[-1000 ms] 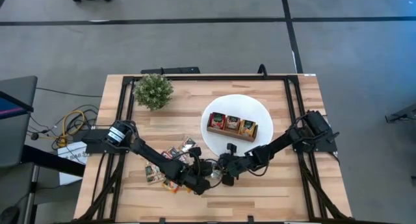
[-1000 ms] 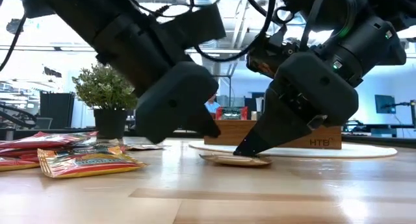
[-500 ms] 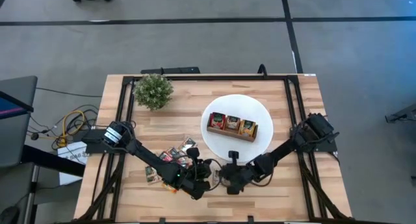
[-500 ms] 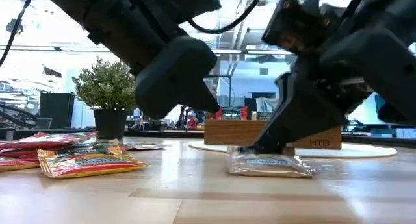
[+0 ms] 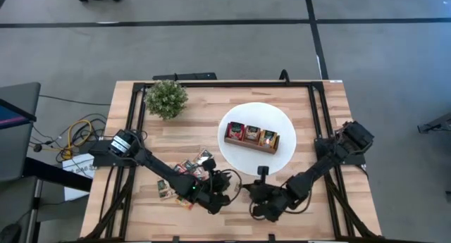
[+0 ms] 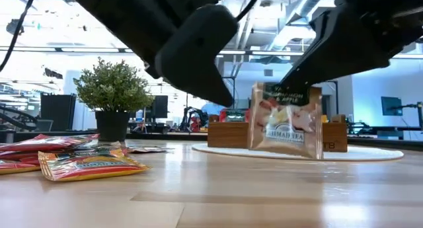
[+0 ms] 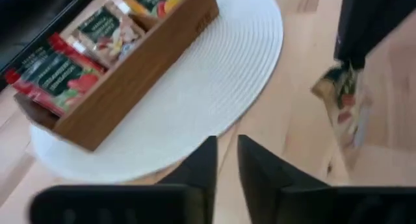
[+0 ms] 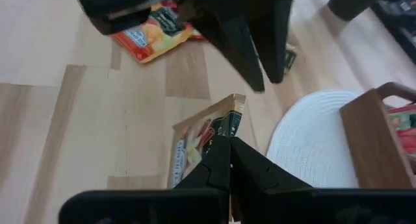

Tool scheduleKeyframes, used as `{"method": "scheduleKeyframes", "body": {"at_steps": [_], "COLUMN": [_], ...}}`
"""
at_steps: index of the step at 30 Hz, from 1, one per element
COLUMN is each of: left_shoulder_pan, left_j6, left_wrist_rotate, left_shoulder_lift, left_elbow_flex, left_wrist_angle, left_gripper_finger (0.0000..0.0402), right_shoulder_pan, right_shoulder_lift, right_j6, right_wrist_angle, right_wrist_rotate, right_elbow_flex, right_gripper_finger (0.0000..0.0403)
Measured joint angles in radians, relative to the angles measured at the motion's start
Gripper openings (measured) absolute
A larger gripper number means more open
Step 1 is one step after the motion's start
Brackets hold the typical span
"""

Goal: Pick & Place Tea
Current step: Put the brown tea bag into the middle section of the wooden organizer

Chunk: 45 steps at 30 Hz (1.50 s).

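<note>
A pale tea sachet [image 6: 285, 121] with red and green print hangs upright from my right gripper [image 6: 305, 79], which is shut on it near the table's front middle [image 5: 255, 194]. My left gripper [image 7: 226, 149] hovers just left of it [image 5: 224, 190], slightly open with nothing between its fingers. More tea sachets, red and orange, lie flat in a loose pile [image 5: 187, 174] on the table's left half [image 6: 79, 163]. The wooden tray [image 5: 251, 136], with sachets standing in its compartments, sits on the white plate [image 5: 243, 116]. My right gripper pinches the sachet's top edge [image 8: 224, 134] between its two shut fingers, coming slanting down from the table's right. The sachet hangs upright below the fingers, its lower edge [image 6: 284, 155] clear of the table.
A small green plant [image 5: 166, 98] in a dark pot stands at the far left. An orange sachet [image 8: 153, 29] lies beyond my left gripper. Black rails run along the table's left and right sides. Bare wood lies along the near edge [image 5: 317, 222].
My right gripper has gone up and toward the table's near right, rolling as it went. The pale sachet, flat on the table a second ago, first tipped up by one edge and now hangs upright, lifted clear. My left gripper has risen a little.
</note>
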Motion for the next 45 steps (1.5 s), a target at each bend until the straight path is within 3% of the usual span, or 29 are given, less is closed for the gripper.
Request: {"method": "scheduleKeyframes", "body": {"at_steps": [4, 9, 15, 23, 28, 37, 40, 45], "left_shoulder_pan": [-0.001, -0.003, 0.002, 0.012, 0.010, 0.007, -0.002, -0.010], "left_j6": [0.033, 0.086, 0.090, 0.195, 0.246, 0.268, 0.294, 0.323], "left_wrist_rotate": [0.019, 0.133, 0.104, 0.114, 0.171, 0.142, 0.118, 0.081], "left_shoulder_lift": [0.002, 0.002, 0.020, 0.090, 0.092, 0.092, 0.092, 0.092], "left_elbow_flex": [0.000, 0.000, 0.000, 0.000, 0.000, 0.000, 0.000, 0.000], "left_wrist_angle": [0.057, 0.125, 0.187, 0.361, 0.430, 0.438, 0.432, 0.423], "left_gripper_finger": [0.0130, 0.0189, 0.0197, 0.0196, 0.0160, 0.0011, 0.0004, 0.0001], "right_shoulder_pan": [0.018, 0.027, 0.053, 0.056, 0.056, 0.054, 0.046, 0.011], "right_shoulder_lift": [-0.004, -0.004, -0.004, -0.004, -0.004, -0.007, -0.049, -0.119], "right_j6": [0.000, 0.000, 0.001, 0.001, 0.001, 0.002, 0.053, 0.191], "right_wrist_angle": [-0.016, -0.030, -0.043, -0.039, -0.037, 0.010, -0.009, -0.051], "right_wrist_rotate": [0.044, 0.054, 0.127, 0.131, 0.130, 0.123, 0.055, -0.114], "right_elbow_flex": [0.000, 0.000, 0.000, 0.000, 0.000, 0.000, 0.000, 0.000], "right_gripper_finger": [0.0000, 0.0000, 0.0000, 0.0000, 0.0000, 0.0008, 0.0040, 0.0135]}}
